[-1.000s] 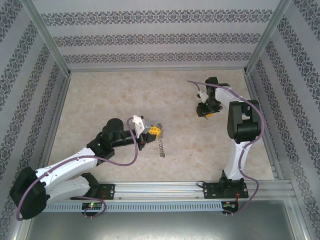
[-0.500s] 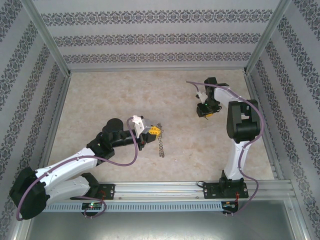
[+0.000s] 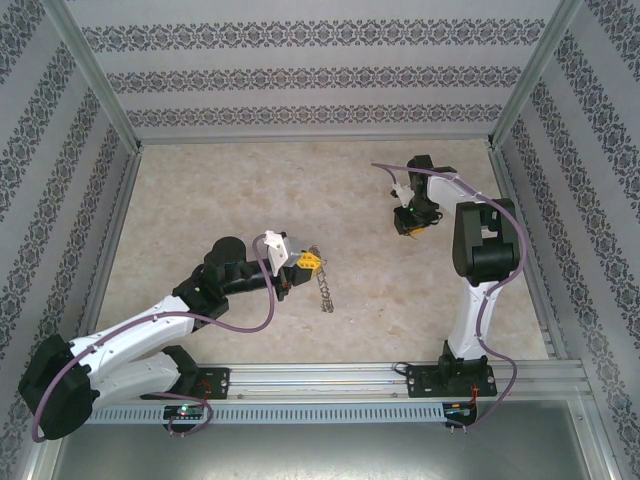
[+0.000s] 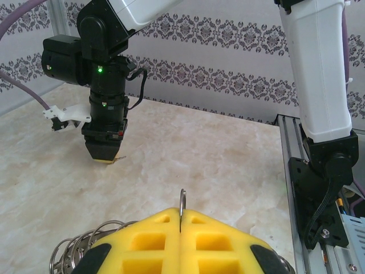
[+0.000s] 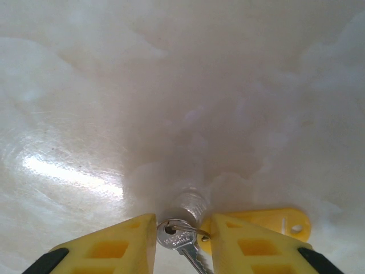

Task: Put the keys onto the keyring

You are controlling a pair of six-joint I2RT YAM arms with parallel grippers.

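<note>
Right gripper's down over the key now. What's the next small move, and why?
Probably close the right gripper onto the key: its head lies on the table between the open jaws, beside a yellow tag, not yet pinched. The left gripper holds the keyring, shut on it.

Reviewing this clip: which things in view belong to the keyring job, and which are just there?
Job: keyring, pinched in the left gripper; key with yellow tag, straddled by the right gripper.
Just surroundings: patterned walls, aluminium rail, marbled tabletop.
</note>
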